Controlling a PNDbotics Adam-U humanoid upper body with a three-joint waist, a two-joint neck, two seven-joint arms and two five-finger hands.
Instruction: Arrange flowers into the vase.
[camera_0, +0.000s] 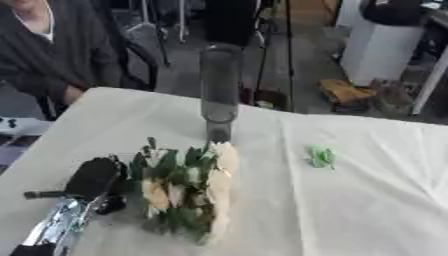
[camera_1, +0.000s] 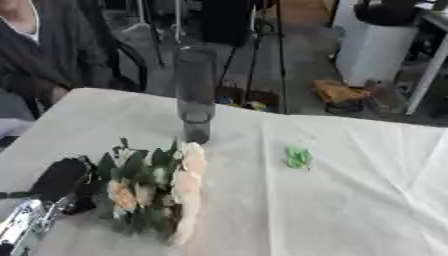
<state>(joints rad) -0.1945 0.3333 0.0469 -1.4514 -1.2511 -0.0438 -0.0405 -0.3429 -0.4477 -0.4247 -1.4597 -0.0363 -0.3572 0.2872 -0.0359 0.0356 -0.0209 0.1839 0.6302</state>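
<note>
A tall dark glass vase (camera_0: 219, 90) stands upright on the white cloth, near the table's far edge. In front of it lies a bunch of cream and peach flowers (camera_0: 188, 187) with green leaves, its blooms towards the right. My left hand (camera_0: 92, 177) is at the bunch's left side, silver, beside the leaves; its fingers are closed on the black, rounded stem end. A small green leaf piece (camera_0: 322, 156) lies alone to the right. My right hand shows in no view.
The table (camera_0: 367, 200) is covered with a creased white cloth. A person in a dark top sits at the far left corner, not touching the flowers. Beyond the far edge are chairs, stands and a white cabinet on the floor.
</note>
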